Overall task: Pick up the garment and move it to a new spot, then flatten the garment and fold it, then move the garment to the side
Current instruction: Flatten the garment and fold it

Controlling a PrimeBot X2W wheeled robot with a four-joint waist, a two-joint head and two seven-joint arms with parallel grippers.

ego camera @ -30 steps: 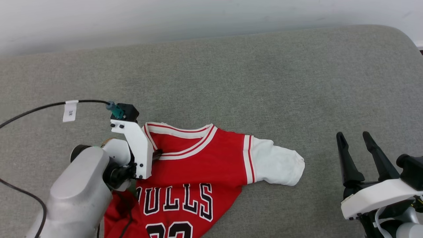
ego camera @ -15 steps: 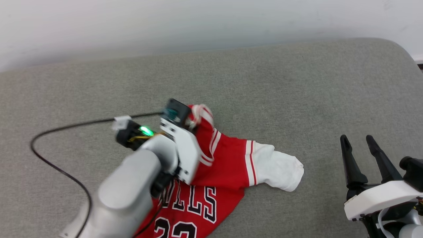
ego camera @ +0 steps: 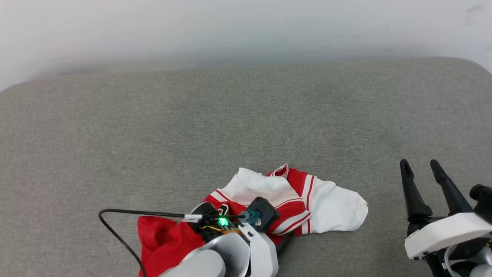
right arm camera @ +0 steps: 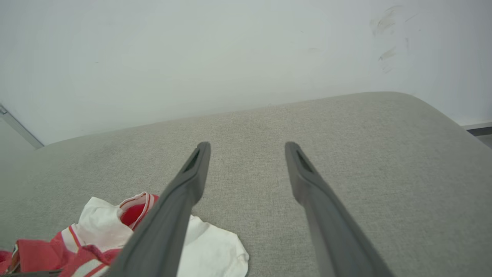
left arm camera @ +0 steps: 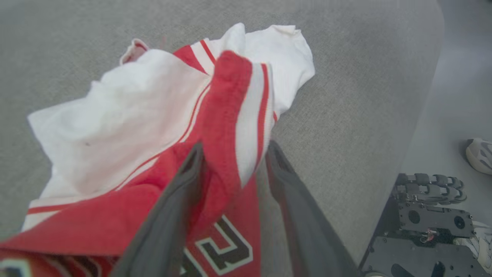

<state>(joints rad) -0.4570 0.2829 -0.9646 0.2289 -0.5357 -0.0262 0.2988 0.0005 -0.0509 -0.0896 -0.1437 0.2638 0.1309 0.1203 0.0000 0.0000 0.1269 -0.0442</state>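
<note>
The garment (ego camera: 269, 188) lies crumpled near the front of the grey cushion, a white sleeve folded over the red body and striped trim bunched on top. My left arm (ego camera: 230, 254) reaches over its near side. In the left wrist view my left gripper (left arm camera: 234, 148) has its fingers spread, and a loose fold of the garment (left arm camera: 115, 123), red with white stripes, stands between them. Part of the black number shows below. My right gripper (ego camera: 421, 169) hovers open at the lower right, well clear of the cloth. Nothing is between its fingers (right arm camera: 248, 148), and the garment (right arm camera: 103, 223) lies to their lower left.
The grey cushion (ego camera: 246, 115) stretches wide behind the garment up to a white wall (ego camera: 246, 30). A black cable (ego camera: 115, 215) loops from my left wrist. In the left wrist view the cushion's edge drops to the floor beside my wheeled base (left arm camera: 430, 215) and a pale shoe (left arm camera: 480, 154).
My left arm carried the shirt's left shoulder and sleeve over to the right, folding them across the body toward the other sleeve, then spread its jaws. The head camera tilted. The right gripper stayed put.
</note>
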